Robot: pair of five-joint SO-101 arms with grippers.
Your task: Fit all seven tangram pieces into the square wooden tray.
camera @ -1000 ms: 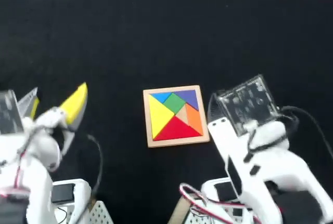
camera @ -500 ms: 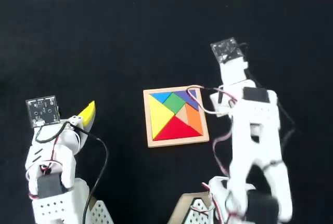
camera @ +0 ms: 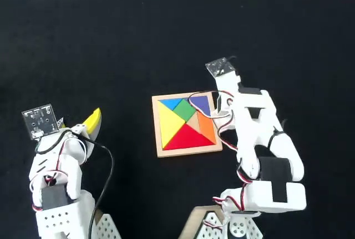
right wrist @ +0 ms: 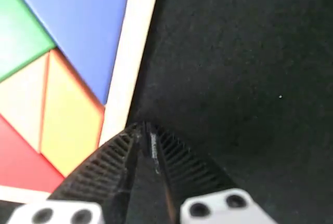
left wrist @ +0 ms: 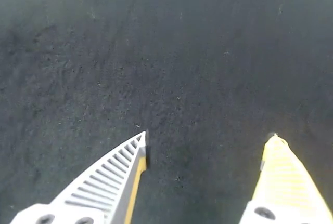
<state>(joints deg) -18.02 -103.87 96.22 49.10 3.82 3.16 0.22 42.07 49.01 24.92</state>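
From above, the tray lies mid-table with seven coloured pieces inside its frame. They sit edge to edge with no bare floor showing between them, so the fitting looks done or very nearly so. The right arm bends in from the near edge, its wrist hanging over the tray's right rim. That placement suits a last nudge or check at that side rather than a fresh pick. The left arm stands folded well apart from the tray, probably parked there to leave the other arm room.

In the left wrist view, the left gripper hangs over bare table. Its jaws are spread wide, with nothing between them and nothing touching them.

In the right wrist view, the right gripper is clenched tip to tip and carries nothing. Its point sits on or just above the table, just beside the tray's outer rim and level with the orange piece. Whether the tip touches the wood cannot be told. A closed tip held there reads as a pusher, fit for squaring the frame from outside.
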